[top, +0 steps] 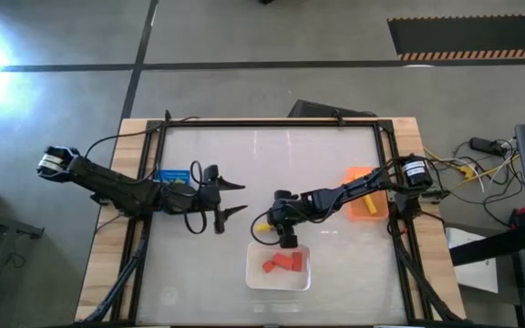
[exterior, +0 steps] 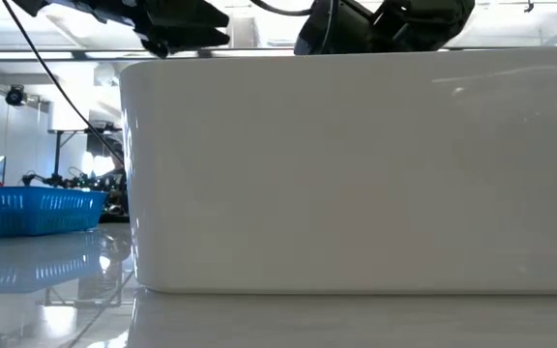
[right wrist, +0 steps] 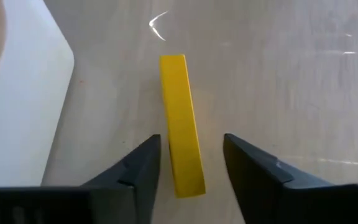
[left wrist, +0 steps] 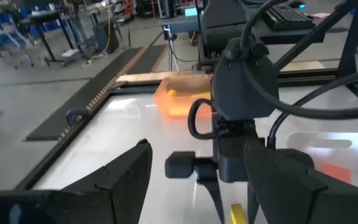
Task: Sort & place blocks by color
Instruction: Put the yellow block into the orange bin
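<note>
A yellow block [right wrist: 182,143] lies flat on the table just beyond the white tray's far left corner; in the high view the block [top: 262,221] sits beside my right gripper [top: 278,228]. That gripper [right wrist: 191,146] points down, open, one finger on either side of the block, with a gap showing on both sides. Red blocks [top: 283,263] lie in the white tray [top: 253,273]. Another yellow block [top: 369,206] lies in the orange bin [top: 354,178]. My left gripper [top: 235,198] is open above the table left of centre, holding nothing.
The blue bin [top: 173,175] stands under the left arm near the table's left edge, and shows in the low view as the blue bin [exterior: 27,208]. The tray's white wall [exterior: 356,174] fills most of the low view. Black frame rails [top: 272,123] run along the table's edges.
</note>
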Controlling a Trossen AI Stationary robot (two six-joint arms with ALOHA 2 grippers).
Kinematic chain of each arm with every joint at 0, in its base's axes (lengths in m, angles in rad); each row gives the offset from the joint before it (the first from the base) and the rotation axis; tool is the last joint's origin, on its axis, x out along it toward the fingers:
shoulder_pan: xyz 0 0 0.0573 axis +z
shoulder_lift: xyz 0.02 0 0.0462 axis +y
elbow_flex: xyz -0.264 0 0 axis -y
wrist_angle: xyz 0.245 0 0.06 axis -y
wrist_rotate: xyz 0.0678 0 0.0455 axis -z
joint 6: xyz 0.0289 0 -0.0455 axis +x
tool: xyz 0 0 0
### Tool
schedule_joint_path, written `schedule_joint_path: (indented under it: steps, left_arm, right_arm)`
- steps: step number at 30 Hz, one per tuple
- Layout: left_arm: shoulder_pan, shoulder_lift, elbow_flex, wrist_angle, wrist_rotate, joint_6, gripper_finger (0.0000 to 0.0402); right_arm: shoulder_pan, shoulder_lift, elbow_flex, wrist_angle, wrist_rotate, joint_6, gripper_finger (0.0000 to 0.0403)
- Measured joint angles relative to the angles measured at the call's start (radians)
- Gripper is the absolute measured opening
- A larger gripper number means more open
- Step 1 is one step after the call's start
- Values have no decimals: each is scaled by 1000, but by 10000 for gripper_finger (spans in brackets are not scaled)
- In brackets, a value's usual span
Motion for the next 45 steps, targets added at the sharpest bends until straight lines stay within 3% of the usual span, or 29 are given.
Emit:
schedule_joint_path:
  steps: [8, 15, 21, 25, 29, 38, 45]
  left_arm:
    - [0, -1, 15, 24, -7, 124, 238]
    - [0, -5, 13, 44, -51, 290, 238]
    - [0, -5, 3, 40, -58, 324, 238]
    - [0, -5, -2, 41, -59, 324, 238]
    - [0, -6, -5, 41, -60, 323, 238]
    - [0, -6, -7, 41, -60, 323, 238]
    - [0, -6, -8, 41, -59, 322, 238]
  right_arm:
    - [-6, 0, 6, -15, 4, 3, 40]
    - [-20, -9, 6, -28, 8, 44, 42]
    - [-31, -61, 47, -162, 33, 97, 49]
    - [-30, -109, 109, -357, 154, 144, 47]
    - [-47, -167, 166, -662, 272, 213, 47]
    - [-120, -365, 112, -1179, 394, 612, 44]
    - [-140, -594, -103, -1299, 383, 1049, 46]
